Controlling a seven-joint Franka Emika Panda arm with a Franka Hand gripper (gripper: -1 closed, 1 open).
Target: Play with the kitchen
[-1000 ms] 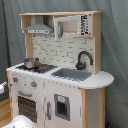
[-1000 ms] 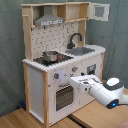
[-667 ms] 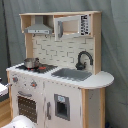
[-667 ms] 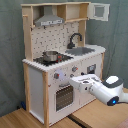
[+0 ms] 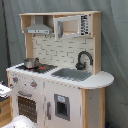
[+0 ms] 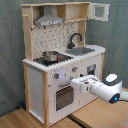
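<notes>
The kitchen [image 5: 55, 75] is white, wood-trimmed, oven door shut.

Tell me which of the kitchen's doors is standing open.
The upper cabinet door, top right in the second exterior view, is swung open. The oven door and the lower cupboard door sit flush and closed.

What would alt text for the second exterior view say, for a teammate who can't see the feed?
A white robot arm reaches from the second exterior view's right, its gripper at the front panel of a white and light-wood toy kitchen, just above the oven door. A metal pot sits on the stovetop, beside a grey sink with a black faucet.
</notes>
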